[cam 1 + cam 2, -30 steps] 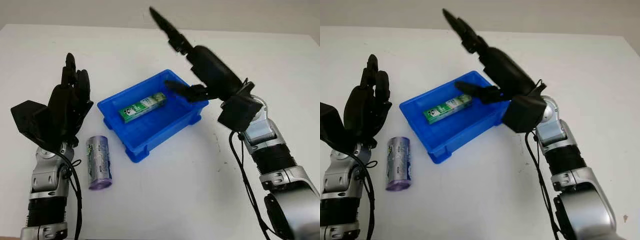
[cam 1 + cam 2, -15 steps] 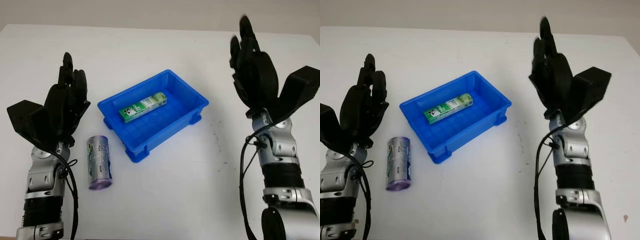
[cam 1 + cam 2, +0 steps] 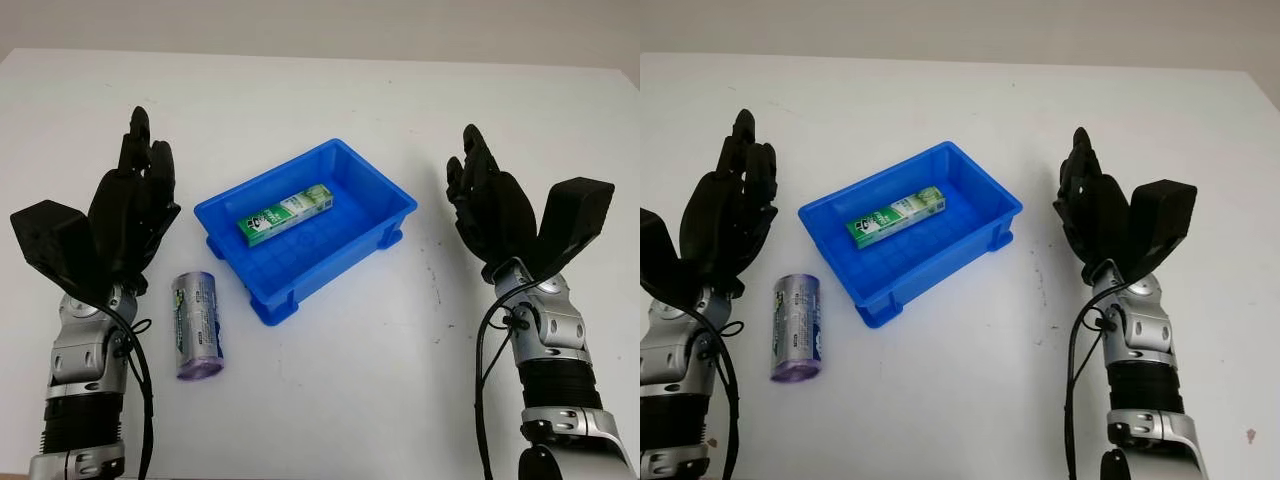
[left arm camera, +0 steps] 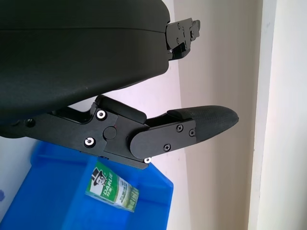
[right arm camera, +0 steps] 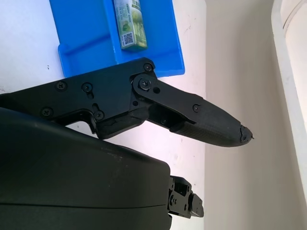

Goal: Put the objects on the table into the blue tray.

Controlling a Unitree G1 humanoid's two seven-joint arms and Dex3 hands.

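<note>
Head views: my left robot hand is raised and open, holding nothing, just left of the blue tray. My right robot hand is open, well right of it. The green box lies inside the tray; the purple-capped cylinder lies on the table beside the tray's left end.

Left wrist view: the box sits on the tray floor.

Judgement: lower the left hand over the cylinder and grip across its width.

Print on the roll, lower left, too small to read. Box in full view, clear of the left hand. Tray wholly inside the frame. Both forearms cut off at the bottom edge.
</note>
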